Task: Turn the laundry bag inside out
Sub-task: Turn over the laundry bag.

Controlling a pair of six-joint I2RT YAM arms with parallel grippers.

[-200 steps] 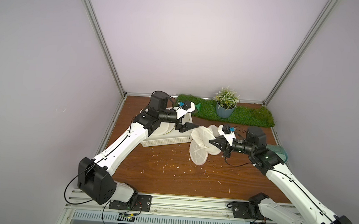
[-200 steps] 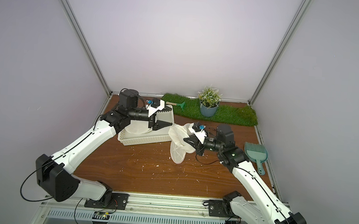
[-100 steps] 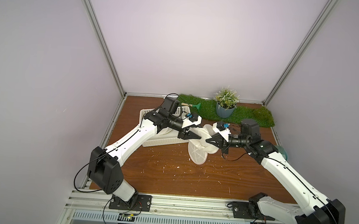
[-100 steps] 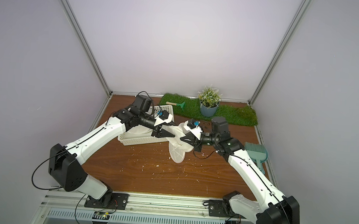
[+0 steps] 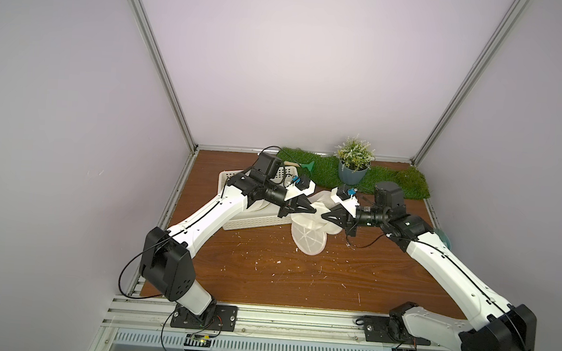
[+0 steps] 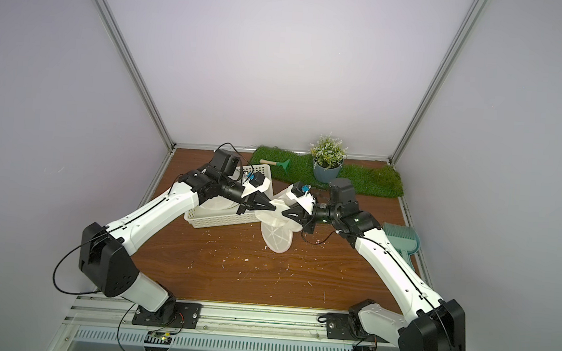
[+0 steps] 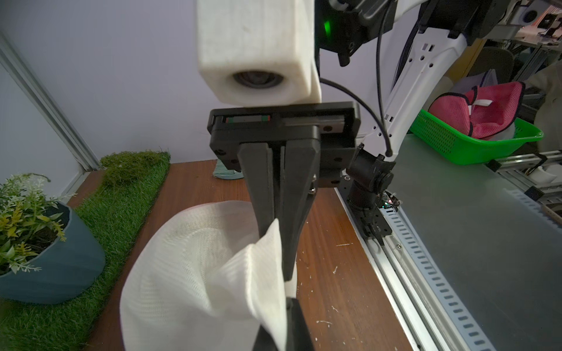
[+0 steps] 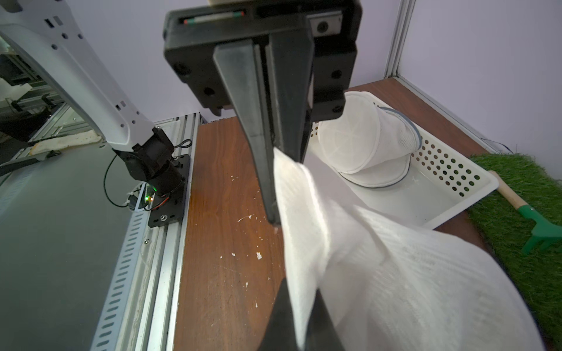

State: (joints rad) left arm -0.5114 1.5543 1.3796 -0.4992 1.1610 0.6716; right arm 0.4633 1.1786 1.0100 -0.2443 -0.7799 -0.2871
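Observation:
The white mesh laundry bag (image 5: 309,234) hangs in mid-air over the table's middle, and its round end droops toward the wood in both top views (image 6: 277,238). My left gripper (image 5: 310,209) reaches in from the basket side, shut on a fold of the bag's upper edge. My right gripper (image 5: 322,216) faces it tip to tip, with bag cloth pinched between its fingers. In the left wrist view, cloth (image 7: 197,258) runs between my left gripper's (image 7: 282,322) fingers. In the right wrist view, the bag (image 8: 395,273) passes between my right gripper's (image 8: 301,307) fingers.
A white perforated basket (image 5: 235,222) stands under the left arm, with another white mesh bag (image 8: 365,142) inside. At the back lie a grass mat (image 5: 391,182), a potted plant (image 5: 352,173) and a green hand rake (image 5: 304,166). A teal dustpan (image 6: 400,239) lies at the right edge.
My left gripper swung from over the basket to the bag and closed on its edge. My right gripper moved the bag a little toward it.

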